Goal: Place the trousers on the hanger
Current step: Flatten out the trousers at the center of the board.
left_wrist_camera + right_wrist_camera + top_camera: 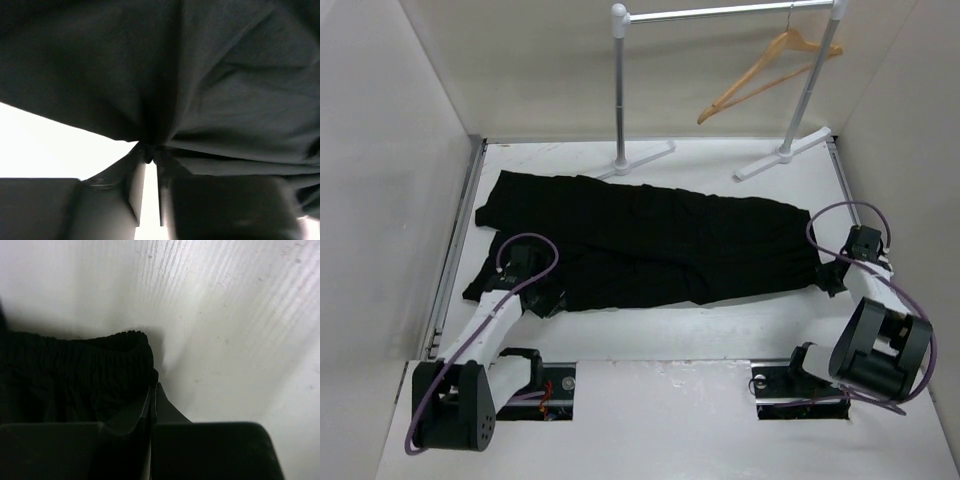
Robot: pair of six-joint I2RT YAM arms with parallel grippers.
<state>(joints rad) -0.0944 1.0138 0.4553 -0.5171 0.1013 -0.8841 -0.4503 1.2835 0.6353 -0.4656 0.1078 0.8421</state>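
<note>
The black trousers (650,245) lie spread flat across the table, legs to the left and elastic waistband to the right. The tan wooden hanger (760,75) hangs on the rack bar at the back right, tilted. My left gripper (542,300) is at the near left edge of the trousers. In the left wrist view it (149,152) is shut, with a fold of the black fabric (210,85) pinched at its tips. My right gripper (827,275) is at the waistband's right end. In the right wrist view it (154,388) is shut on the waistband corner (90,365).
A silver metal rack (620,90) stands at the back, its two white feet on the table just behind the trousers. White walls close in the table on the left, right and back. Bare white table (660,330) lies between the trousers and the arm bases.
</note>
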